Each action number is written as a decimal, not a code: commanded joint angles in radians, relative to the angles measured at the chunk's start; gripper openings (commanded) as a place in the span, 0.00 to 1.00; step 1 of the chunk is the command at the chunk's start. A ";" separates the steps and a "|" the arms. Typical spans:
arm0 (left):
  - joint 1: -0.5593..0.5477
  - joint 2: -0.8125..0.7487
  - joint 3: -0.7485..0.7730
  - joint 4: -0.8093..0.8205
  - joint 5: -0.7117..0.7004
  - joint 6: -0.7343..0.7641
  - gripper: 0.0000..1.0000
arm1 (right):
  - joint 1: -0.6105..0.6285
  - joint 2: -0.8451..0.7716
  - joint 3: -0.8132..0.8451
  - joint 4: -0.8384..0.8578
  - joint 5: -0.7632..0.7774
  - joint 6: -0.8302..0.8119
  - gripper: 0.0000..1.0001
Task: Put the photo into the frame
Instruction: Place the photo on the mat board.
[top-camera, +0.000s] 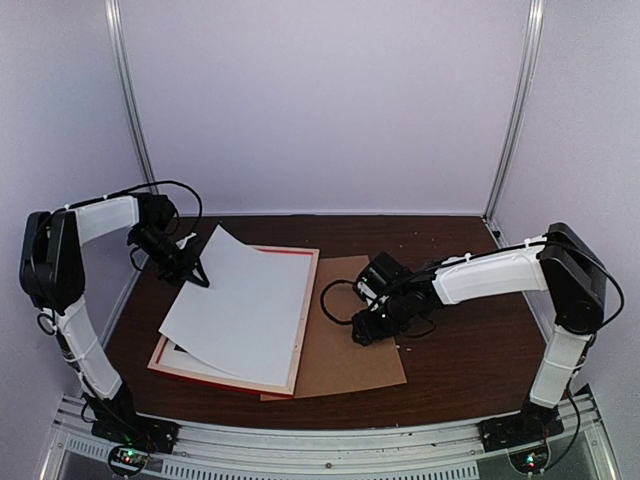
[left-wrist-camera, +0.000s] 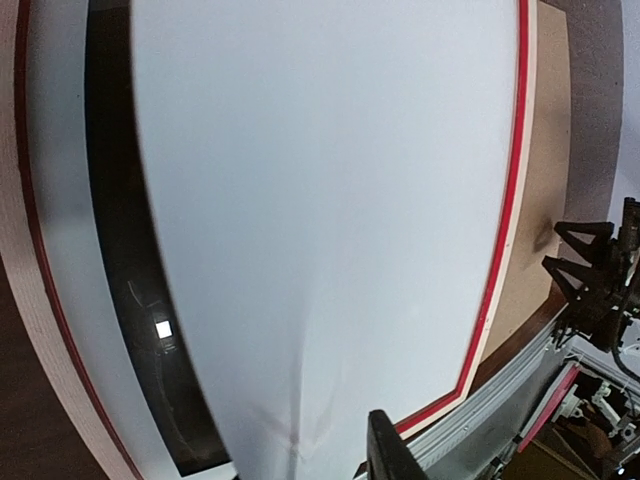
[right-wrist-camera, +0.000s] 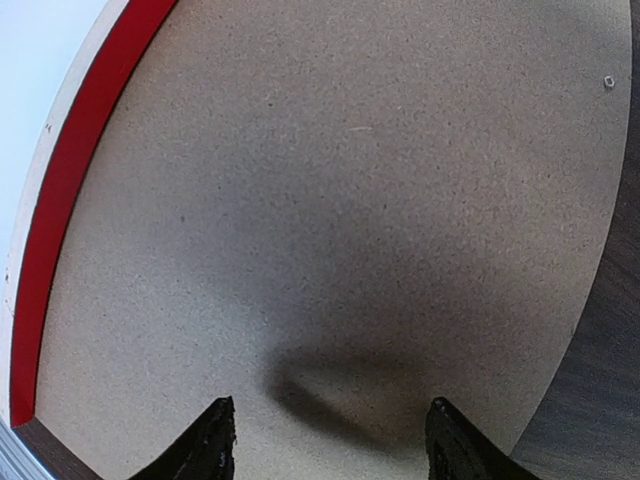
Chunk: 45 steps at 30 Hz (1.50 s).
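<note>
Currently the photo (top-camera: 245, 300) is lying white side up, skewed across the frame (top-camera: 306, 320) and bowing upward along its length, not seated inside the rails. The frame is lying pale side up on the table (top-camera: 460, 350), with the brown backing board (top-camera: 350, 350) just beside its right rail. The left gripper (top-camera: 192, 272) is sitting at the photo's far-left edge; whether it is pinching the sheet cannot be told. The right gripper (right-wrist-camera: 328, 440) is hovering over the backing board, fingers spread, holding nothing.
</note>
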 joint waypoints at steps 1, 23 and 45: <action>0.004 0.022 -0.009 0.030 -0.042 0.006 0.29 | 0.001 0.012 0.022 0.016 -0.002 0.012 0.64; 0.005 0.029 0.023 0.004 -0.423 -0.025 0.43 | 0.001 -0.008 0.037 -0.011 0.025 0.015 0.64; 0.005 0.132 0.038 -0.010 -0.649 -0.067 0.47 | 0.000 -0.044 -0.003 0.022 0.041 0.006 0.64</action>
